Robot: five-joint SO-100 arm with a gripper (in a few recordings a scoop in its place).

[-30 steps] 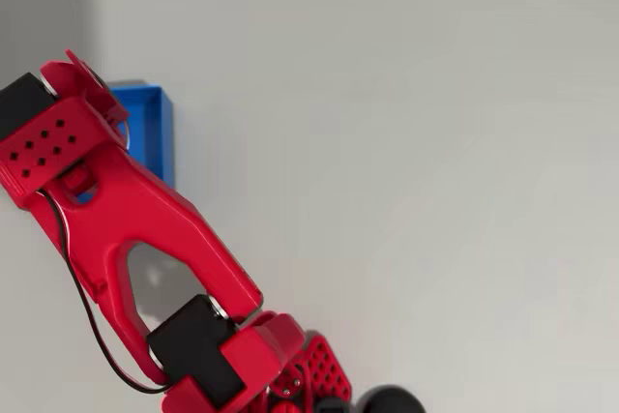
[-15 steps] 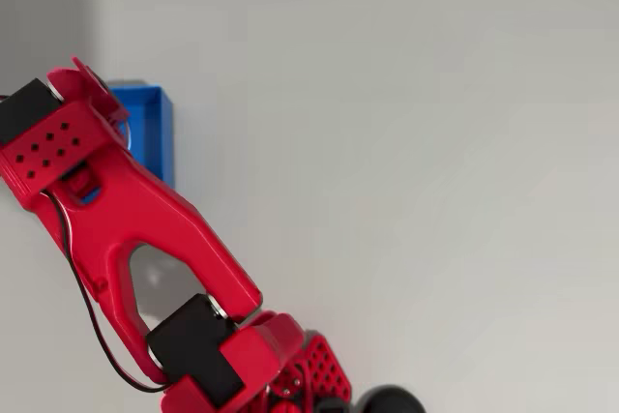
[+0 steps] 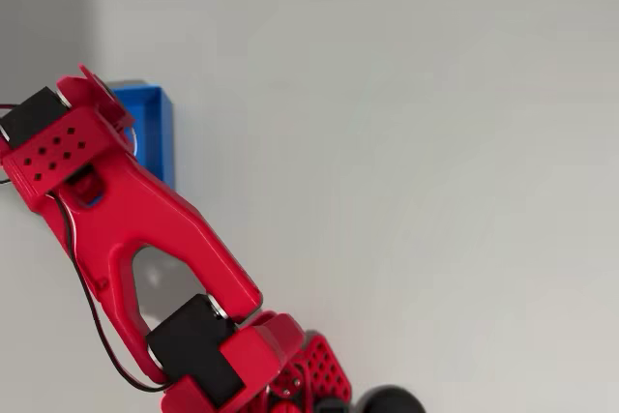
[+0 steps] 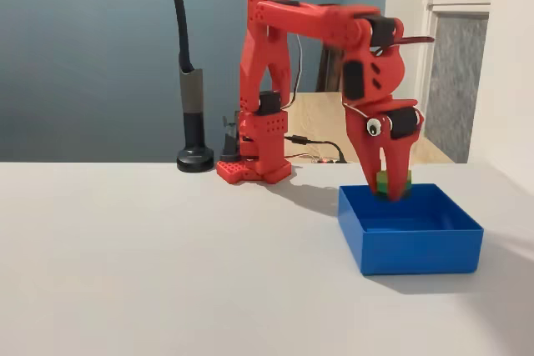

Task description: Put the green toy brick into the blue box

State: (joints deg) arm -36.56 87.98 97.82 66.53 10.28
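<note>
The gripper [image 4: 390, 192] hangs point-down over the blue box's [image 4: 410, 243] open top, and the green toy brick [image 4: 390, 183] sits pinched between nearly closed jaws, just above the rim toward twelve o'clock. Release here should drop it inside, I judge.

bare table [image 4: 150, 264] all around blue box [image 4: 417, 243], lamp stand [image 4: 193, 114] well behind

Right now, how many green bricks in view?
1. The green toy brick is pinched in the gripper, just above the blue box in the fixed view. The arm covers most of the box overhead, so another could be hidden.
</note>
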